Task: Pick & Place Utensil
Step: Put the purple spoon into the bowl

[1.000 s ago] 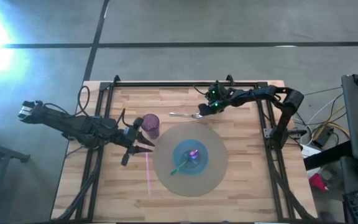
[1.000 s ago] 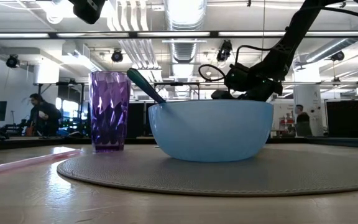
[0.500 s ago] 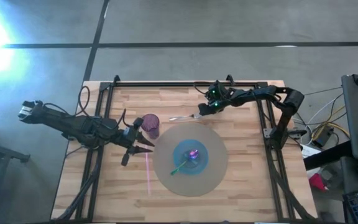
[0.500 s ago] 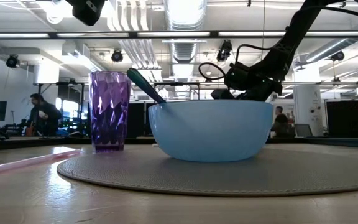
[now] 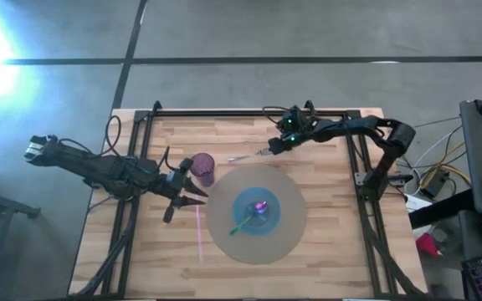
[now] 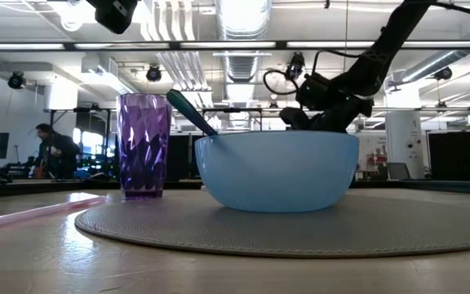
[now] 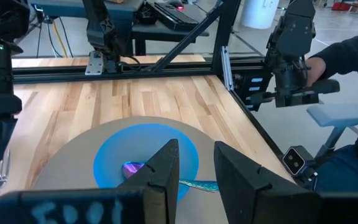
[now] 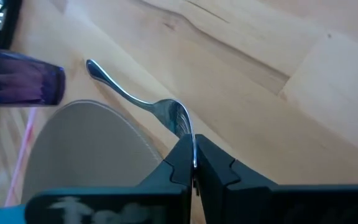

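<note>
Table (image 5: 325, 242) first: wood top, round grey placemat (image 5: 284, 238) in the middle, blue bowl (image 5: 258, 209) sitting on it with a green-handled utensil (image 5: 243, 224) already leaning inside. Purple cup (image 5: 203, 167) stands just off the mat's edge on my left arm's side, pink straw (image 5: 199, 234) lies flat beside the mat.

Progress, my read: pick is done, place is not. My right gripper (image 5: 266, 151) is clamped on the fork (image 5: 248, 155) at the tine end, handle sticking out toward the cup. Right wrist view shows the pads pinched tight on the tines, the neck and handle curving away free. Fork looks lifted clear of the wood, near the far edge of the mat, but I can't tell how high from these views. Low view has my right arm up behind the bowl, fork itself hidden by the bowl wall.

What's left: carry it across to the mat or bowl and let go. Exact drop spot isn't given by the task, so that's a guess.

Left gripper (image 5: 192, 194) waits raised beside the cup, near the straw, fingers parted with nothing between them.

Fork itself: plain polished metal, slim, handle with a gentle S-curve and a rounded tip. Thin and slick, held at one end only, so I expect it may swing or slip in the pinch.
</note>
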